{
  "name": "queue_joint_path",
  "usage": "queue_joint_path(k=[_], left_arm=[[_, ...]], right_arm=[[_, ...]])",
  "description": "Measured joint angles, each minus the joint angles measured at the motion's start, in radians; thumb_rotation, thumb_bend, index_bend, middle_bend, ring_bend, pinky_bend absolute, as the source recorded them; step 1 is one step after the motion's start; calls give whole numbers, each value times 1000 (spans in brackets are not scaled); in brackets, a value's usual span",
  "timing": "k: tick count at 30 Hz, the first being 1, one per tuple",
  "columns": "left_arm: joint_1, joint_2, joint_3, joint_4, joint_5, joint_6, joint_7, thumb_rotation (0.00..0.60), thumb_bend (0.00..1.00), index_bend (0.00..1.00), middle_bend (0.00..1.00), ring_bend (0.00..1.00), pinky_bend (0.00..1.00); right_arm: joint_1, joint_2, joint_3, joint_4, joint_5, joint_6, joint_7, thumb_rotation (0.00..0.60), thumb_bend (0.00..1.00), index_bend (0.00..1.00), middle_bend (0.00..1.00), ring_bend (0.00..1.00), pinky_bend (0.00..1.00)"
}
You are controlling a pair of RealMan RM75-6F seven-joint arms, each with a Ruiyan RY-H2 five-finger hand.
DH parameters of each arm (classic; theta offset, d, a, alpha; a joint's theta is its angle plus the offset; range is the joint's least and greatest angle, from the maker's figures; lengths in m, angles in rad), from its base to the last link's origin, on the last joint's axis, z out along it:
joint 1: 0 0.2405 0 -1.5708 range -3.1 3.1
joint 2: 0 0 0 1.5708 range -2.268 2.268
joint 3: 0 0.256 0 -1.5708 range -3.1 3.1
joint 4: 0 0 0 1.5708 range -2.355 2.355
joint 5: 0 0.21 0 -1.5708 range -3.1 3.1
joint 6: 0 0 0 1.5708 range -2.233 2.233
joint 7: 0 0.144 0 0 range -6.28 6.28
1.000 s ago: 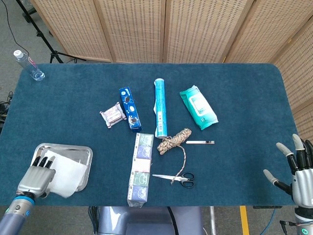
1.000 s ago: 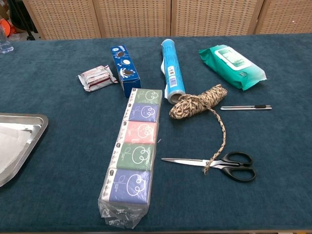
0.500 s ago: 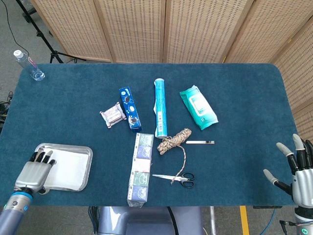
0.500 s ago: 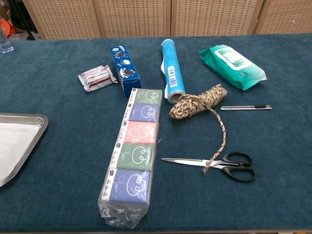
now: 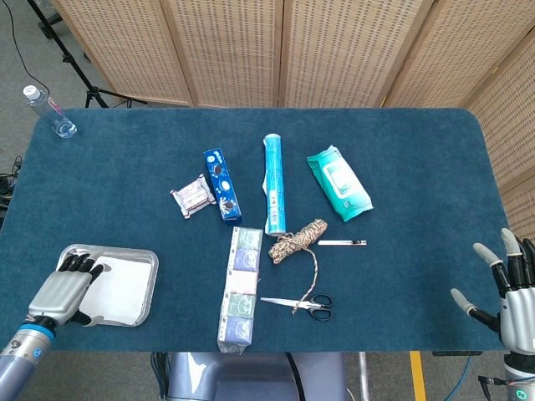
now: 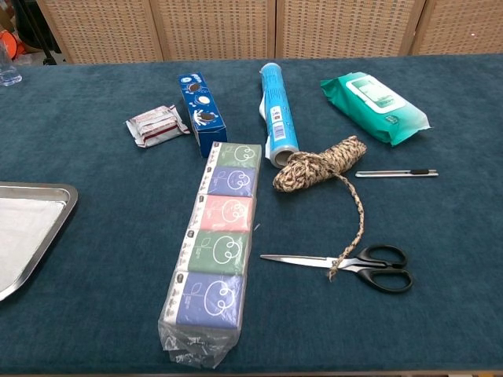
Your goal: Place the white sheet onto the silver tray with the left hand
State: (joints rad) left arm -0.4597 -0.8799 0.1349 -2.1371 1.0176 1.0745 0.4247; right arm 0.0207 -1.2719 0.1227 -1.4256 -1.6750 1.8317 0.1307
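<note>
The silver tray (image 5: 151, 280) sits at the table's front left corner; the chest view shows its right end (image 6: 61, 216). The white sheet (image 5: 124, 286) lies flat inside it, also seen as a pale sheet (image 6: 22, 232) in the chest view. My left hand (image 5: 60, 290) hovers over the tray's left edge with its fingers stretched out toward the sheet's left border, and nothing is gripped in it. My right hand (image 5: 512, 294) hangs over the table's front right corner, fingers spread and empty. Neither hand appears in the chest view.
Mid-table lie a strip of tissue packs (image 5: 240, 286), scissors (image 5: 303, 305), a rope coil (image 5: 298, 239), a utility knife (image 5: 342, 242), a blue tube (image 5: 274, 183), a blue box (image 5: 221, 185), a snack pack (image 5: 193, 196) and wet wipes (image 5: 338, 181). A water bottle (image 5: 50, 111) stands far left.
A second ago the sheet hung over the tray's front edge under my left hand. It now lies flat inside the tray, and the hand has eased off it. The right hand stayed put.
</note>
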Motion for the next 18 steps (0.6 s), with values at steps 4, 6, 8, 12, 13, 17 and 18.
queue_joint_path(k=[4,6,8,12,13,17,18], left_arm=[[1,30,-4,8,33,-75,-96,507,126,210,0,0,0],[-1,43,-4,9,39,-106,-120,507,126,210,0,0,0],[-7,61,-1,7,42,-139,-133,506,123,204,0,0,0],[-21,101,11,-17,37,-201,-149,506,116,174,0,0,0],[-26,113,14,-25,35,-221,-154,506,116,174,0,0,0],[-42,146,25,-41,23,-274,-175,507,116,174,0,0,0],[-44,149,26,-42,20,-283,-179,506,115,174,0,0,0]], right_arm=[[0,-2,0,-1,-2,1,-3,600,53,207,0,0,0],[-1,-1,0,-2,-2,2,-2,600,53,207,0,0,0],[-1,0,0,-3,-2,4,-1,600,53,207,0,0,0],[-2,1,0,-2,-2,5,2,600,53,206,0,0,0],[-2,1,-1,-2,-3,4,1,600,53,206,0,0,0],[-2,0,-1,-2,-5,4,0,600,53,207,0,0,0],[-1,-1,-1,-2,-5,3,-1,600,53,207,0,0,0]])
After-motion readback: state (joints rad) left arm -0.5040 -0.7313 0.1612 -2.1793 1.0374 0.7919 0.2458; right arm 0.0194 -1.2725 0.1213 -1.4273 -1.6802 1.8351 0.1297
